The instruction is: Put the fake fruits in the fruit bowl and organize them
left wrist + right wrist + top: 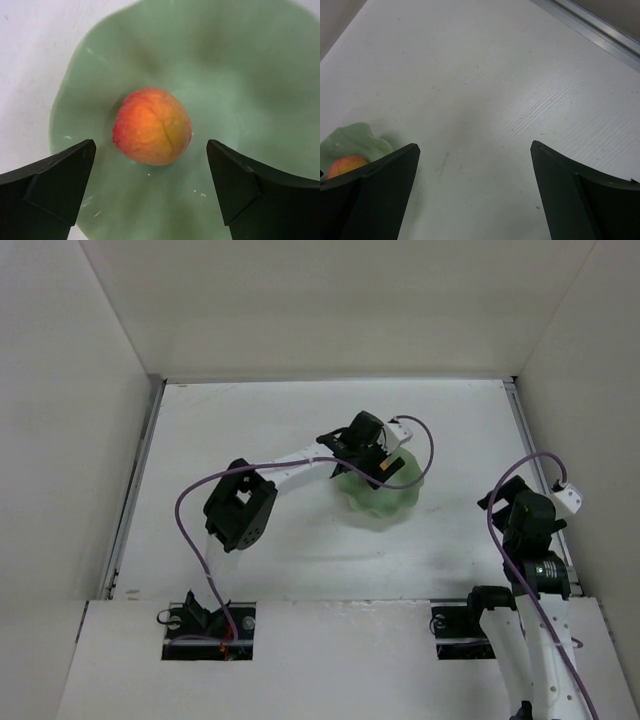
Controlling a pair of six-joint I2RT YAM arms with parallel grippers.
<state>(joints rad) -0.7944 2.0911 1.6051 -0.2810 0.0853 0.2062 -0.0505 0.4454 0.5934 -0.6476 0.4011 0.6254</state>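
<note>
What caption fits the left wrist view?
Open left hand poised over the fake fruit lying inside the green fruit bowl.

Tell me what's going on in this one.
The left gripper hangs open over the small round orange-red fake fruit, which lies in the middle of the pale mint-green glossy bowl with a wavy rim. Its fingers sit to either side of the fruit and appear clear of it. The right gripper is also open, off to the side over the white table, holding nothing. The fruit is in the bowl.
</note>
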